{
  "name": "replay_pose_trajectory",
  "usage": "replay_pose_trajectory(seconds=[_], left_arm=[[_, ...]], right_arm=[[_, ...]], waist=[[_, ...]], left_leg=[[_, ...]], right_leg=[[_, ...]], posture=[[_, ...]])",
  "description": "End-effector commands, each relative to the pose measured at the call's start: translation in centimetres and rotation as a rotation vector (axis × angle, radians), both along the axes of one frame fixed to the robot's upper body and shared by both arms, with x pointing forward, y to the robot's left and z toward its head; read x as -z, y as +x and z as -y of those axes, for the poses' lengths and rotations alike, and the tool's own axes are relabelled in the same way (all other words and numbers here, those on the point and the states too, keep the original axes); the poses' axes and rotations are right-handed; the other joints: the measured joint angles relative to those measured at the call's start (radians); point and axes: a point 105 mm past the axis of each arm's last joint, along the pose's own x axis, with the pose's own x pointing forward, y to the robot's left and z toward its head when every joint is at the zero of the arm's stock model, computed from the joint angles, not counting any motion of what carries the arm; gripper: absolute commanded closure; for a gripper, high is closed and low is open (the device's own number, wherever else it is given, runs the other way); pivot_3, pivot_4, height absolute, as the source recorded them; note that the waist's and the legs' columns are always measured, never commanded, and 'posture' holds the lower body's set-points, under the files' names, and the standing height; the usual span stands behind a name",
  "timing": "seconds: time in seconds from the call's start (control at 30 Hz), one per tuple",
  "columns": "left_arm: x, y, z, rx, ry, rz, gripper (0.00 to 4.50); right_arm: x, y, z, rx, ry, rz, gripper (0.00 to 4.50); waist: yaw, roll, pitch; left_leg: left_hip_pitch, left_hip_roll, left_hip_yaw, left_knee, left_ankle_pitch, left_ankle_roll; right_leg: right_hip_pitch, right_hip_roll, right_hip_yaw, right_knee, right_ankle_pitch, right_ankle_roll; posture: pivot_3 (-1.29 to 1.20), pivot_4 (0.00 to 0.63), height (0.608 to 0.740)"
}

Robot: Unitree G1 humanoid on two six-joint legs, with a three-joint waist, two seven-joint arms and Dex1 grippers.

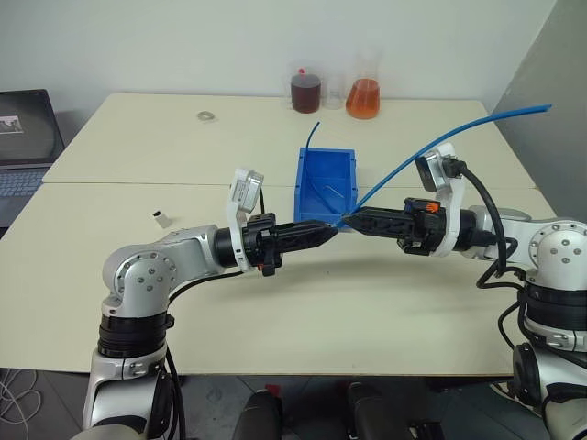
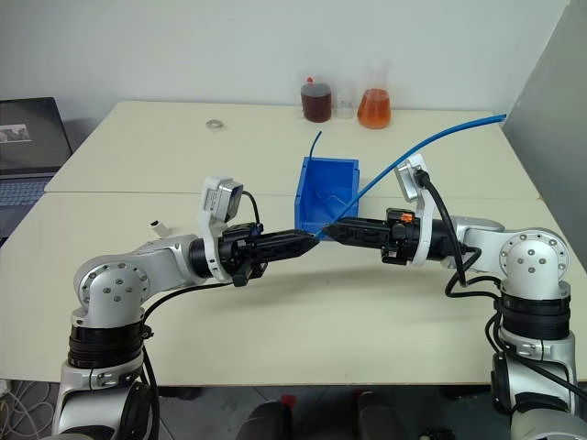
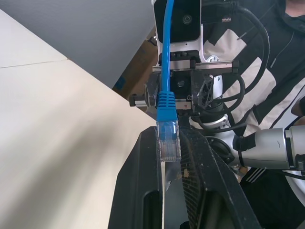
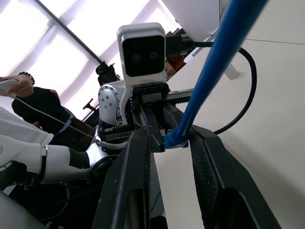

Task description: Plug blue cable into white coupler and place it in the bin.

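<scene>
One light-blue cable (image 3: 166,71), clear plug (image 3: 168,140) attached.

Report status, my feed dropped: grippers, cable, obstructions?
Left gripper shut on blue cable at its plug. Right gripper at the cable beside it. White coupler apart on table, unplugged. Nothing blocking the bin.

This looks like a robotics lab or test room — a plain pale worktop (image 1: 275,312) made of joined sections stands against a bare white wall. At its far edge sit a glass flask of orange liquid (image 1: 363,97) and a beaker of dark red liquid (image 1: 305,92) — lab glassware. An open laptop (image 1: 23,137) rests on a neighbouring desk.
</scene>
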Motion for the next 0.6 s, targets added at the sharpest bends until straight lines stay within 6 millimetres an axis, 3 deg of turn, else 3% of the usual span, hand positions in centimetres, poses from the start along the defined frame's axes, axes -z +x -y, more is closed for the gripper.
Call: replay_pose_trajectory(seconds=[0.03,0.27,0.43,0.6], left_arm=[[-0.86,-0.55,0.37,0.032,-0.025,0.046,4.26],[-0.83,-0.51,0.44,0.033,-0.028,0.05,4.26],[-0.73,-0.44,0.37,0.029,-0.024,0.054,4.26],[-0.73,-0.45,0.43,0.03,-0.027,0.052,4.26]], right_arm=[[-0.91,-0.83,-0.07,-0.037,0.024,0.029,3.26],[-0.91,-0.91,-0.42,-0.053,0.022,0.022,3.26],[-1.06,-0.51,-0.6,-0.035,0.017,0.029,2.37],[-1.02,-0.41,-0.6,-0.03,0.012,0.028,2.37]], waist=[[0.0,0.0,0.0],[0.0,0.0,0.0],[0.0,0.0,0.0],[0.0,0.0,0.0]], left_leg=[[0.0,0.0,0.0,0.0,0.0,0.0],[0.0,0.0,0.0,0.0,0.0,0.0],[0.0,0.0,0.0,0.0,0.0,0.0],[0.0,0.0,0.0,0.0,0.0,0.0]], right_leg=[[0.0,0.0,0.0,0.0,0.0,0.0],[0.0,0.0,0.0,0.0,0.0,0.0],[0.0,0.0,0.0,0.0,0.0,0.0],[0.0,0.0,0.0,0.0,0.0,0.0]], posture=[[0.0,0.15,0.74],[0.0,0.15,0.74],[0.0,0.15,0.74],[0.0,0.15,0.74]])
